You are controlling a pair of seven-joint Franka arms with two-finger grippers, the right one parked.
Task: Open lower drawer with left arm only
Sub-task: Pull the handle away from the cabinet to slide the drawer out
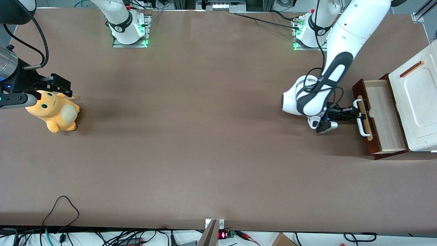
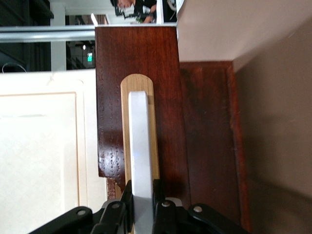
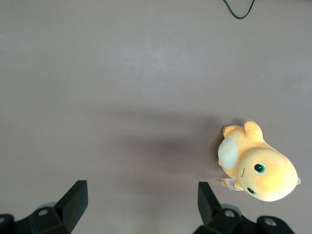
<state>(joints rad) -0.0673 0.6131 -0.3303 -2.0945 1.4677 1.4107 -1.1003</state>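
The lower drawer stands pulled out of the white cabinet at the working arm's end of the table, its pale wood inside showing. Its dark reddish-brown front carries a white loop handle on a pale wood strip. The left arm reaches down in front of the drawer. Its black gripper is shut on the handle, one finger pressed on each side of the white bar.
A yellow plush toy lies on the brown table toward the parked arm's end. The cabinet's white top panel has a copper-coloured slot. Cables run along the table's near edge.
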